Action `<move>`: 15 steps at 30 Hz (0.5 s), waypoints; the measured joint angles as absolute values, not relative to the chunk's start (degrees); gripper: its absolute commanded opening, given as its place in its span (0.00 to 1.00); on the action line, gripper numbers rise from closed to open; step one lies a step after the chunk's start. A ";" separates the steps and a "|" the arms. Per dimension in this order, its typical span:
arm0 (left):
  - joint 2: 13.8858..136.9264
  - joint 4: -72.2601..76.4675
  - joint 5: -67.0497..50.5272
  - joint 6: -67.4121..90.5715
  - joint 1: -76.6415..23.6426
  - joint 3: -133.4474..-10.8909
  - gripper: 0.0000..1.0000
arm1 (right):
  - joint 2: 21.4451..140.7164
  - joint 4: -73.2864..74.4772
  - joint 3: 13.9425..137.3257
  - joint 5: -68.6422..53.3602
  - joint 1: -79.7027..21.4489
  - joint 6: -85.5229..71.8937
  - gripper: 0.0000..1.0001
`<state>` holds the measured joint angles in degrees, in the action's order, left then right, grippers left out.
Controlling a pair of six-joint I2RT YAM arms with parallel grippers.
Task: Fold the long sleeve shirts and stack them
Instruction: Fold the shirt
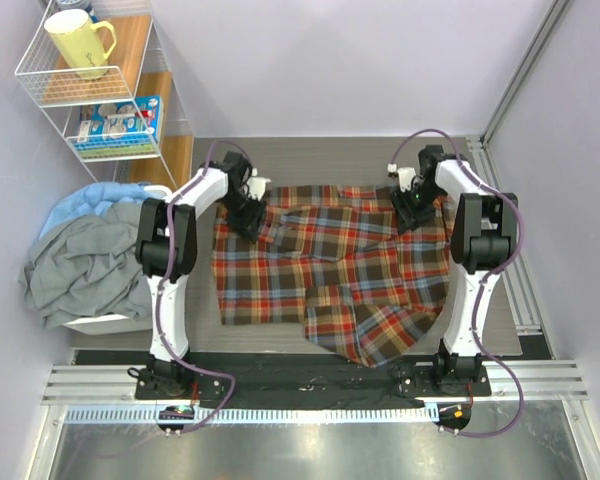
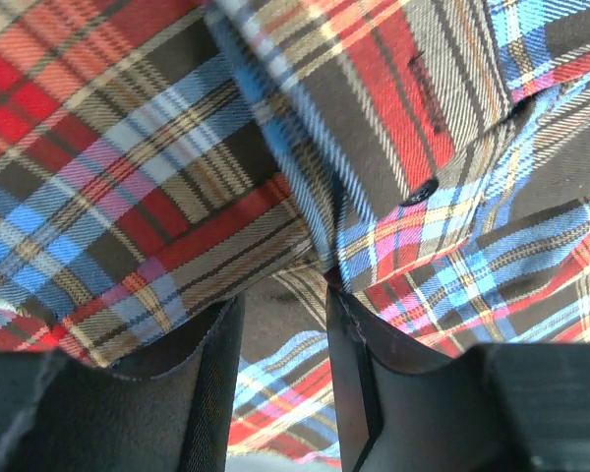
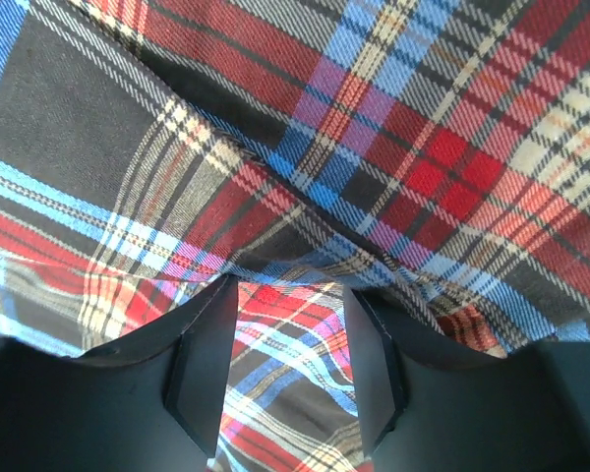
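One long sleeve shirt (image 1: 330, 270), red, dark and blue tartan plaid, lies spread over the grey table (image 1: 310, 160), with a folded flap at its near right. My left gripper (image 1: 248, 218) is down at the shirt's far left corner and my right gripper (image 1: 412, 212) at its far right corner. In the left wrist view the jaws (image 2: 283, 305) stand apart, a shirt (image 2: 275, 118) edge drapes over the fingertips (image 2: 211, 383), and plaid shows in the gap. In the right wrist view the jaws (image 3: 290, 295) also stand apart, with the shirt (image 3: 354, 128) over the tips and plaid in the gap.
A white bin with a heap of blue and grey clothes (image 1: 85, 260) stands left of the table. Behind it is a wire shelf (image 1: 40, 85) holding a yellow mug (image 1: 80, 40) and a box (image 1: 120, 122). A metal rail (image 1: 525, 290) runs along the table's right side.
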<state>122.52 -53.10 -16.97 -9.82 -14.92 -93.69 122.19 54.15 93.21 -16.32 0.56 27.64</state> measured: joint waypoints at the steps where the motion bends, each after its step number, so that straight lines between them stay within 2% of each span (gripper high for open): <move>1: 124.97 -53.84 -16.88 -9.72 -14.33 -97.67 0.41 | 124.18 54.63 96.57 -15.77 0.58 27.18 0.53; 5: 132.55 -54.50 -16.82 -10.17 -12.19 -111.09 0.43 | 133.14 53.67 112.09 -14.76 0.75 26.20 0.56; 8: 134.52 -54.26 -17.91 -12.45 -11.22 -115.46 0.48 | 137.88 53.15 120.81 -15.49 1.17 26.50 0.62; 11: 131.90 -54.74 -23.97 -15.94 -10.90 -113.97 0.58 | 136.20 53.95 118.78 -18.02 1.91 27.44 0.67; 15: 123.35 -55.99 -32.10 -21.67 -15.44 -107.66 0.63 | 124.64 56.01 103.66 -22.50 2.76 30.17 0.70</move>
<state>123.35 -55.99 -32.10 -21.67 -15.44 -107.66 124.64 56.01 103.66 -22.50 2.76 30.17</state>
